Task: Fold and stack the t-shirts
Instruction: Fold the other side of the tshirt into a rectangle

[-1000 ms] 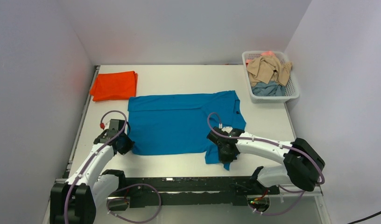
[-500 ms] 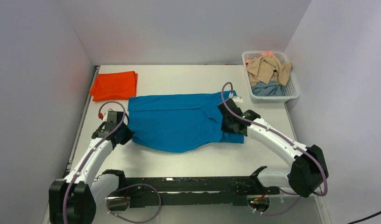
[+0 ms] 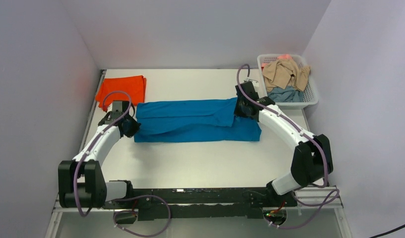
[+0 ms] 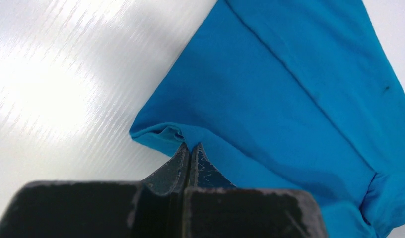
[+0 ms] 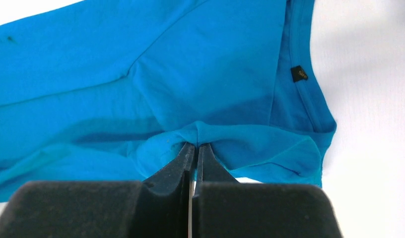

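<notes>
Teal-blue t-shirt (image 3: 195, 121) lies mid-worktop (image 3: 200, 163) as a doubled band, with its long axis running left to right between the arms. Left fingers (image 4: 168, 171) are clamped on its left-end edge. Right fingers (image 5: 173, 171) are clamped on a bunched fold near the collar end. Orange-red t-shirt (image 3: 122, 90) sits folded at the far-left corner, apart from the teal-blue one.

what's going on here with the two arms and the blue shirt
Both arms are folding the bright teal-blue cotton t-shirt. The left arm's fingers are shut on its left end, the right arm's fingers near its collar, and it lies doubled into a long band. An orange-red t-shirt lies folded at the far left corner. A white plastic basket at far right holds other garments.
</notes>
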### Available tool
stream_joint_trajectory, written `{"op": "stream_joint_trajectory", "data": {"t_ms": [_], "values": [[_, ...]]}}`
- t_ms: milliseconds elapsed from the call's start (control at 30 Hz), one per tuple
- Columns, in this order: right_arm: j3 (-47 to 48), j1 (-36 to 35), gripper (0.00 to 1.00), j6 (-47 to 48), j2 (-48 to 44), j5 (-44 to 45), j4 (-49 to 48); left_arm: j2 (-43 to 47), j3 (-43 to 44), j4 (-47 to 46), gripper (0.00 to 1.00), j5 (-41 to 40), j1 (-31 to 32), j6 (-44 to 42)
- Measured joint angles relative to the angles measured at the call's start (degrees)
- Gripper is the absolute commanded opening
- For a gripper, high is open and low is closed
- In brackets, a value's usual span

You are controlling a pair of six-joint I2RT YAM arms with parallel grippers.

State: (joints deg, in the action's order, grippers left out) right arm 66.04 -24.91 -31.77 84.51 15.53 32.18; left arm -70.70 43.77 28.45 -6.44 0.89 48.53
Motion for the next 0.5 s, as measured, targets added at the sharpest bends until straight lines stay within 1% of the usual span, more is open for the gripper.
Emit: {"op": "stream_joint_trajectory", "data": {"t_ms": [233, 500], "values": [[3.48, 2.82, 0.0, 1.88, 5.31, -2.25, -1.07, -7.74, 6.56, -0.15, 0.0, 0.2, -0.33, -0.66], [9.03, 4.66, 0.0, 3.65, 10.67, -3.28, -1.42, -12.04, 9.03, -0.17, 0.0, 0.22, -0.48, -1.16]]}}
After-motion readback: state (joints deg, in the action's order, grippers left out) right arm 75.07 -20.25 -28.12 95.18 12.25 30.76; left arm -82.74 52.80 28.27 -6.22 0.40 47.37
